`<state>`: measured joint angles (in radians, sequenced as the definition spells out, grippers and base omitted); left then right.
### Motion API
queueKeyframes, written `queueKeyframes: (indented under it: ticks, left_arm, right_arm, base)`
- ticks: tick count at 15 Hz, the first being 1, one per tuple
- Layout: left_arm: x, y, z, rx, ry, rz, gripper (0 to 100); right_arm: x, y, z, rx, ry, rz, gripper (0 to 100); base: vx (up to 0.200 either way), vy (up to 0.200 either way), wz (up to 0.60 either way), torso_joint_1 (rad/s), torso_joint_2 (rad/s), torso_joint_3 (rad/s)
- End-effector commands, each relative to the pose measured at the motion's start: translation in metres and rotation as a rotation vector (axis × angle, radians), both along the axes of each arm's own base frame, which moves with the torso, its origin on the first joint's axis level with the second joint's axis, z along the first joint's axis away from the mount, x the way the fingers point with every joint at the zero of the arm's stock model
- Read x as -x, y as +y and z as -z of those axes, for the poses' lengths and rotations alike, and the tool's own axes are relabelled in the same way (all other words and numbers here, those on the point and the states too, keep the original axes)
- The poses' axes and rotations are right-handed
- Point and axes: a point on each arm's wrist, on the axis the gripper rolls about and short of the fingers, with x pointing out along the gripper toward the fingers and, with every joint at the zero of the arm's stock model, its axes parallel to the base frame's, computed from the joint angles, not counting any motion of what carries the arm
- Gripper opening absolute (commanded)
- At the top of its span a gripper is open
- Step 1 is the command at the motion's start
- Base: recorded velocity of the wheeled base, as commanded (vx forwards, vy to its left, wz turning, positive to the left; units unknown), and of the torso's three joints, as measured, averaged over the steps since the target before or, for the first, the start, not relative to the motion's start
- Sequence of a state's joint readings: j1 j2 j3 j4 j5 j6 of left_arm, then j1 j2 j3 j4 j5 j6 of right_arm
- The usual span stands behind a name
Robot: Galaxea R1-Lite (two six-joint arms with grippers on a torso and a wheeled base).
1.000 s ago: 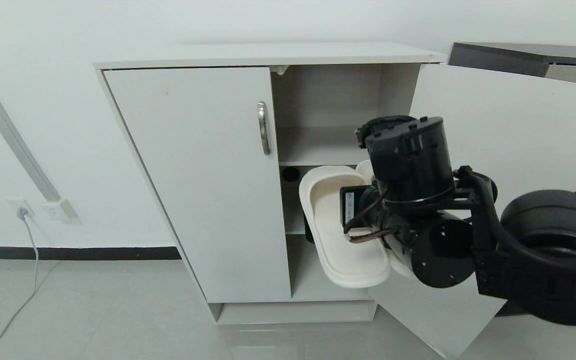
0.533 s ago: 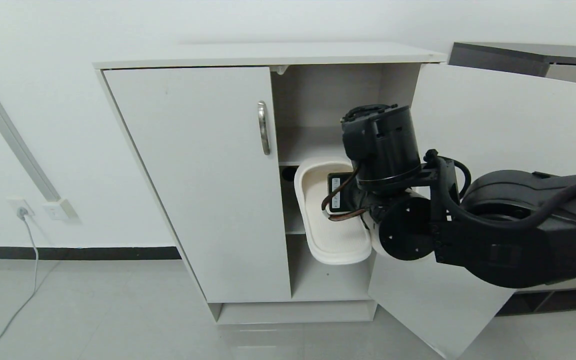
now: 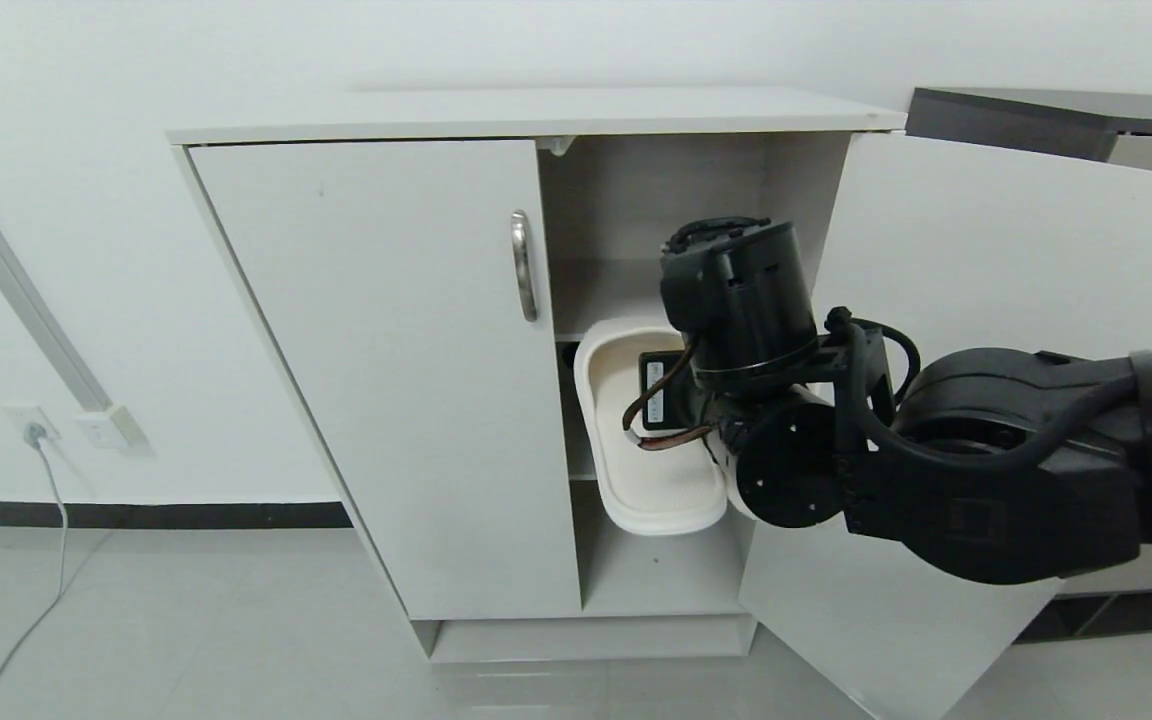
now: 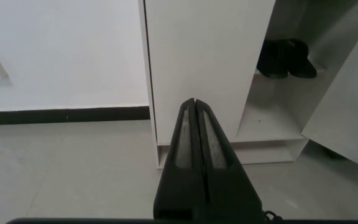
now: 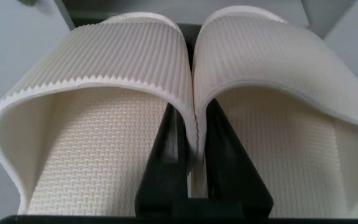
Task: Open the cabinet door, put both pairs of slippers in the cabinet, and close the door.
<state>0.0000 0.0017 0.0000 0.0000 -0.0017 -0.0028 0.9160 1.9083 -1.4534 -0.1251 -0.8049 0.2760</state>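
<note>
Right gripper (image 5: pixel 193 124) jaws clamped on cream slippers (image 5: pixel 104 81) inside open cabinet (image 3: pixel 396 380); left gripper (image 4: pixel 194 107) jaws pressed together, empty.

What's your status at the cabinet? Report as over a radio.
Right gripper shut on cream slippers, at the open side of the cabinet. Left gripper shut, empty, facing the cabinet. Black slippers on a shelf inside; right door swung wide.

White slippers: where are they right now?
In the head view, the white slippers are clamped in the right gripper at the open right half of the cabinet, just right of the closed left door.
</note>
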Motion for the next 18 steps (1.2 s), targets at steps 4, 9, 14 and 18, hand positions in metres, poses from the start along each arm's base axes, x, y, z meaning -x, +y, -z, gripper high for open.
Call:
queueKeyframes:
  ticks: [4,9,14,18]
  left_arm:
    - [0.000,0.000,0.000,0.000,0.001,0.000,0]
    - [0.000,0.000,0.000,0.000,0.001,0.000,0]
    - [0.000,0.000,0.000,0.000,0.000,0.000,0]
    - [0.000,0.000,0.000,0.000,0.000,0.000,0]
  right_arm:
    - [-0.001,-0.001,0.001,0.002,0.002,0.004,0]
    - [-0.002,0.001,0.006,0.009,0.010,0.004,0]
    - [-0.008,0.005,0.007,-0.007,-0.003,0.004,0]
    - [-0.030,0.009,0.007,-0.025,-0.010,0.017,0]
  base:
    - [0.200,0.000,0.00,0.006,0.00,0.001]
    - [0.200,0.000,0.00,0.002,0.00,0.001]
    - [0.000,0.000,0.00,0.000,0.00,0.000]
    - [0.000,0.000,0.00,0.000,0.00,0.000]
